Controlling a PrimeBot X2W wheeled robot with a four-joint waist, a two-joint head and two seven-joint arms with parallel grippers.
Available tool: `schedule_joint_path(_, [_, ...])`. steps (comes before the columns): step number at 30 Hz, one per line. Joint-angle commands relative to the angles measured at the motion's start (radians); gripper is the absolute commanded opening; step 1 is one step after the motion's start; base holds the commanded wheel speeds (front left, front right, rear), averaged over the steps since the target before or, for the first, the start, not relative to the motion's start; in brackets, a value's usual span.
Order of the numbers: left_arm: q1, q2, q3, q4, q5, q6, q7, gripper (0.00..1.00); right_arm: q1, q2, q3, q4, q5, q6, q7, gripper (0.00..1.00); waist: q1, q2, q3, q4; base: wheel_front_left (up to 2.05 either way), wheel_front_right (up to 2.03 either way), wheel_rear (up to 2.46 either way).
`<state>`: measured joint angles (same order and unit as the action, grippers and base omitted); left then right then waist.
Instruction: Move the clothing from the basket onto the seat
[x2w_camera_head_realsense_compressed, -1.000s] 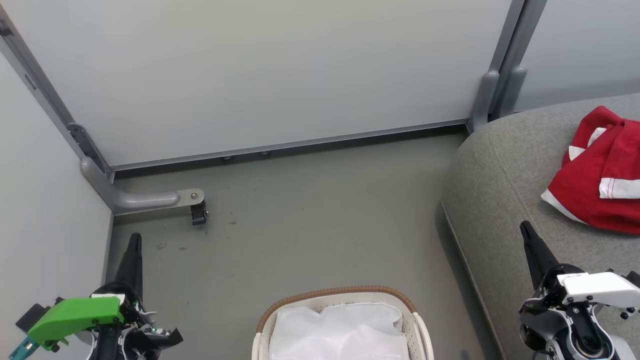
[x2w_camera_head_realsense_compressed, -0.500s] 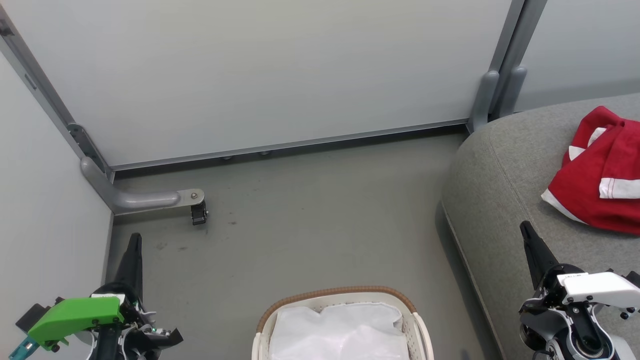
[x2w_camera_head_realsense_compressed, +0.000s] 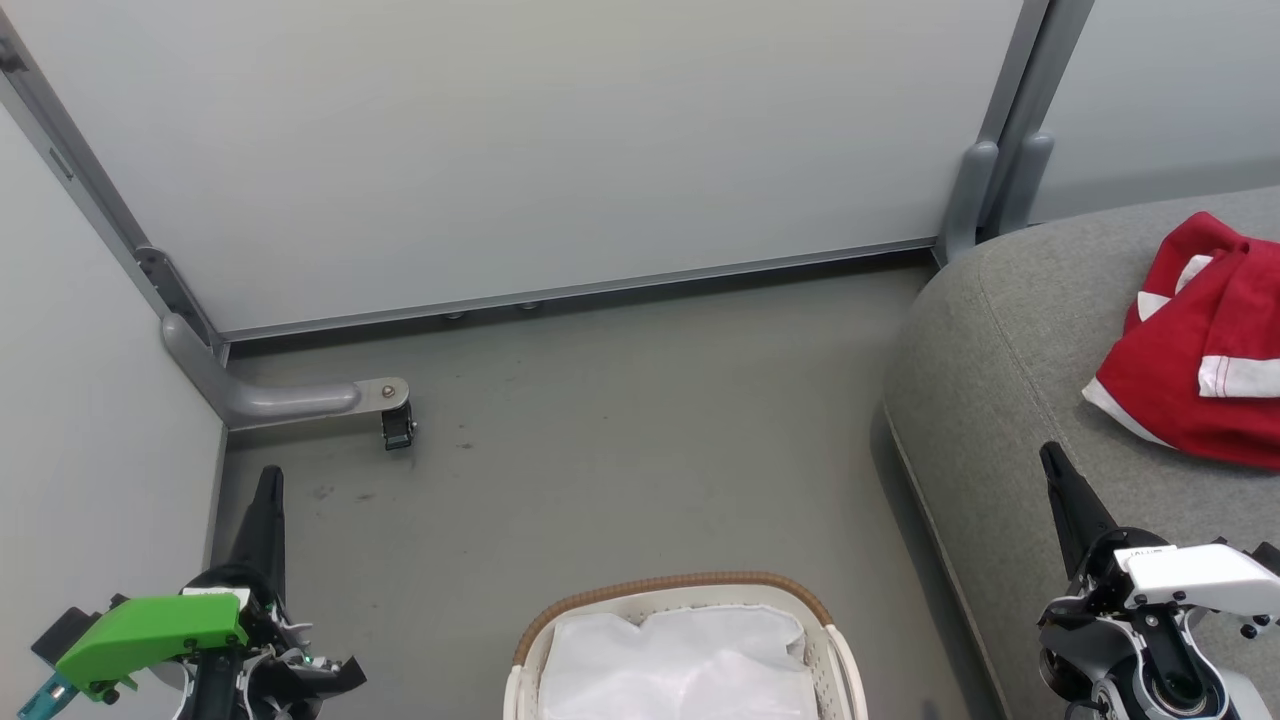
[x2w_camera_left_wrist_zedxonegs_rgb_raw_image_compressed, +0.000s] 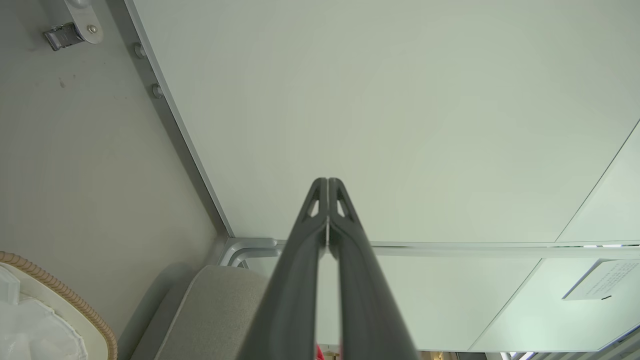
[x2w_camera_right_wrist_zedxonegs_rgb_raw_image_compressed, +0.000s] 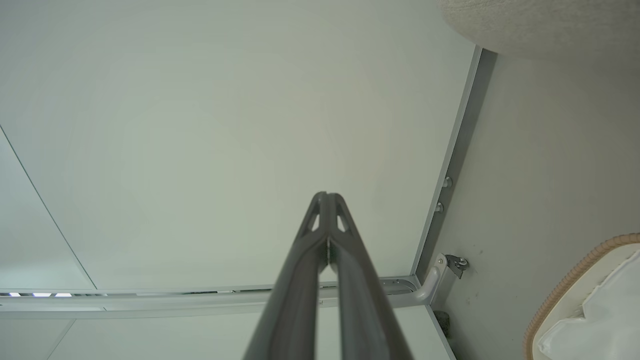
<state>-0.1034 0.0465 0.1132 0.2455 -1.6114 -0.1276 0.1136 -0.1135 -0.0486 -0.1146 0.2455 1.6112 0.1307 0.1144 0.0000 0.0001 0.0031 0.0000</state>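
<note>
Grey floor (x2w_camera_head_realsense_compressed: 620, 440) ahead, basket (x2w_camera_head_realsense_compressed: 680, 590) at six o'clock showing just its white liner (x2w_camera_head_realsense_compressed: 680, 665). Clothing (x2w_camera_head_realsense_compressed: 1205, 350) rests on the seat (x2w_camera_head_realsense_compressed: 1000, 380) at three o'clock. My left claw (x2w_camera_head_realsense_compressed: 268, 480) and right claw (x2w_camera_head_realsense_compressed: 1052, 460) are pressed together, empty. Risk: snagging that liner by mistake.

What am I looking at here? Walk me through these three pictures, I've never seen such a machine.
It is a wheeled robot with two arms. The head view looks down at the floor: its left gripper shows lower left, its right gripper lower right. Both are shut and hold nothing. The other two views come from cameras on the wrists, each looking along that gripper's two dark fingers, pressed together, toward pale wall panels. Between the arms stands the basket, with a white liner inside and no red clothing that I can see. The clothing lies on the grey seat at the right.
</note>
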Motion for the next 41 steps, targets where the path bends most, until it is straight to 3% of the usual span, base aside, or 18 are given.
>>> schedule_joint_path(1, [-0.011, 0.007, 0.002, -0.002, -0.003, -0.006, 0.004, 0.00, 0.011, -0.003, -0.001, -0.004, 0.003, 0.000, 0.003, 0.00, 0.0000, -0.0001, 0.000, 0.000, 0.00, 0.00, 0.00])
schedule_joint_path(41, [-0.011, 0.007, 0.002, -0.002, -0.003, -0.006, 0.004, 0.00, 0.011, -0.003, -0.001, -0.004, 0.004, 0.000, 0.003, 0.00, 0.0000, -0.0001, 0.000, 0.000, 0.00, 0.00, 0.00])
